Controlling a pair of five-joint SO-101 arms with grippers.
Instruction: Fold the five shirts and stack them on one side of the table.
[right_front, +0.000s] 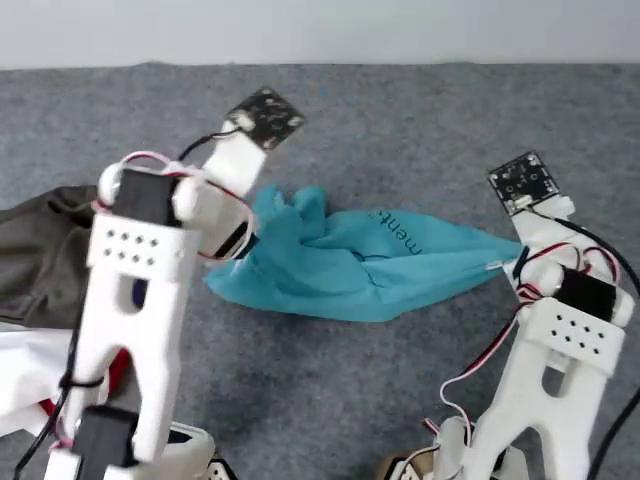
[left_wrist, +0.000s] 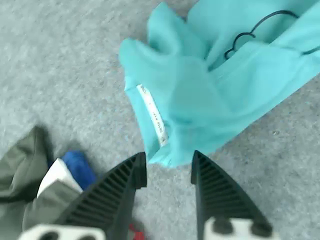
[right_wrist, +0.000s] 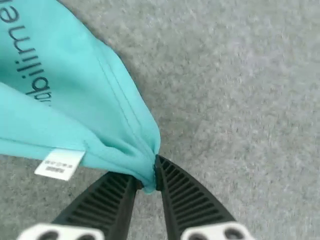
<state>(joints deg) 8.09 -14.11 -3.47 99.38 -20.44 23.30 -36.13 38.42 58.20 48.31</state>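
Teal shirt (right_front: 370, 265) lies unfolded at the centre of the high view. Its long axis runs left-right across the frame, with the right end slightly higher. The left end is wide and bunched, the right end is drawn to a point, and the print faces up near the middle.

Right gripper (right_wrist: 148, 172): jaws clamped on the pointed corner, centre-right in the high view. The right wrist view adds detail: fabric fans out from the pinch, and a small white tag (right_wrist: 59, 164) sits at the hem close by.

Left gripper (left_wrist: 168, 159): jaws apart, at the bunched end, centre-left in the high view. There the arm covers the contact, but the left wrist view settles it. The bunch's folded edge sits just at the gap between the tips and is not pinched. A long white label strip (left_wrist: 152, 117) runs along the bunch.

Olive garment (right_front: 40, 250) is heaped at the left edge of the high view, apart from the shirt. White cloth (right_front: 25, 375) is at lower left, with a red piece (right_front: 120, 372) beside it. The left wrist view adds a blue piece (left_wrist: 77, 165) against the olive heap. Everything is on a grey felt tabletop (right_front: 400, 120).
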